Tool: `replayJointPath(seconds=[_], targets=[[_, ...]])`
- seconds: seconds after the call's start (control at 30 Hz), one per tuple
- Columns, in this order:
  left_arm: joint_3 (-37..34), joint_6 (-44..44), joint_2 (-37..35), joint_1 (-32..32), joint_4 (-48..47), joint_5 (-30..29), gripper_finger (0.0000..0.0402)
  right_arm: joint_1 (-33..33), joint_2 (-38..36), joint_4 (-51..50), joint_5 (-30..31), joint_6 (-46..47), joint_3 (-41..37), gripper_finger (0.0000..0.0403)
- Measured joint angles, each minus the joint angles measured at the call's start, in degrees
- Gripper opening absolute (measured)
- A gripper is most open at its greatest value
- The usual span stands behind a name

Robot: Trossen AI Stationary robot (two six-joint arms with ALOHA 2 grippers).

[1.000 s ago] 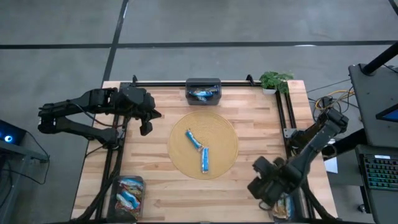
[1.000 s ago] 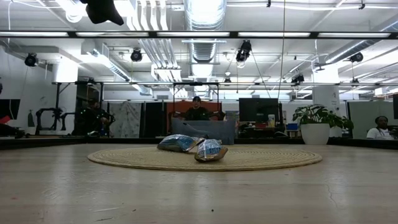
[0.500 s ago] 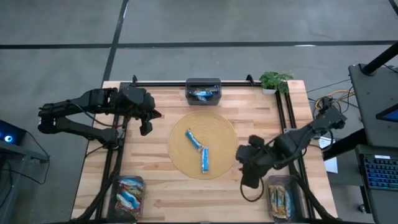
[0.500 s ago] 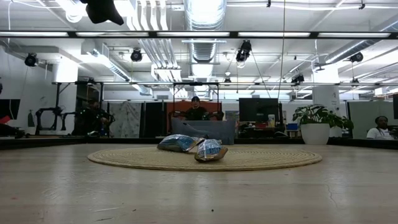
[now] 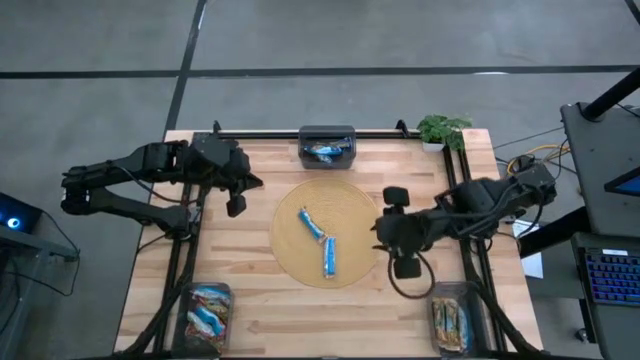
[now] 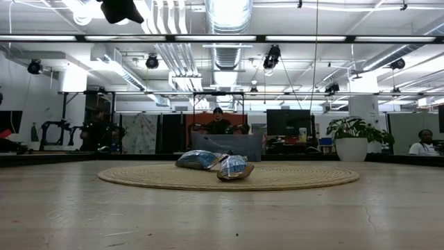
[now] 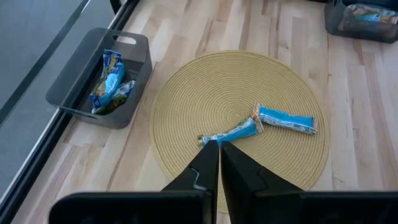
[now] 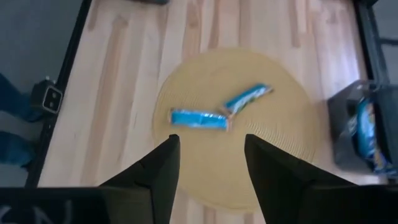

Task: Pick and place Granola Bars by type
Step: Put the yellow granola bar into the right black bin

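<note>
Two bright blue Granola Bars lie flat on a round woven mat in the middle of the table, one slanting, the other nearer the near edge; their ends nearly meet. The right wrist view shows them, and so does the left wrist view. My right gripper is open and hovers at the mat's right edge, fingers pointing toward the bars. My left gripper is shut and waits above the table left of the mat.
A grey bin at the far edge holds a blue-white bar. A bin at the near left corner holds several bars, and a bin at the near right holds brown ones. A small potted plant stands at the far right corner.
My right arm has swung from over the near right bin toward the table's left and far side, and now its gripper stands at the mat's right edge. The bars and my left arm have kept still.
</note>
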Motion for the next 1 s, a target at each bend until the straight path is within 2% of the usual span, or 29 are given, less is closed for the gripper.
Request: replayJointPath(seconds=[0.4, 0.53, 0.73, 0.9, 1.0], targets=[[2.3, 0.4, 0.0, 0.0, 0.5, 0.0, 0.0000, -7.7, -0.1, 0.3, -0.6, -0.3, 3.4, 0.0159], [3.2, 1.7, 0.0, 0.0, 1.6, 0.0, 0.0000, -10.1, -0.1, 0.3, -3.9, -0.7, 2.3, 0.0117], [4.4, 6.8, 0.3, 0.0, 4.8, 1.5, 0.0000, -12.3, -0.1, 0.3, -5.6, -1.2, 1.9, 0.0022], [5.7, 6.9, 2.1, 0.0, 6.2, 1.5, 0.0005, -13.0, -0.1, 0.3, -5.6, -1.1, 1.9, 0.0010], [7.4, 6.3, 4.4, 0.0, 3.8, 1.5, 0.0028, -13.2, -0.1, 0.4, -5.6, -0.8, 1.8, 0.0009]])
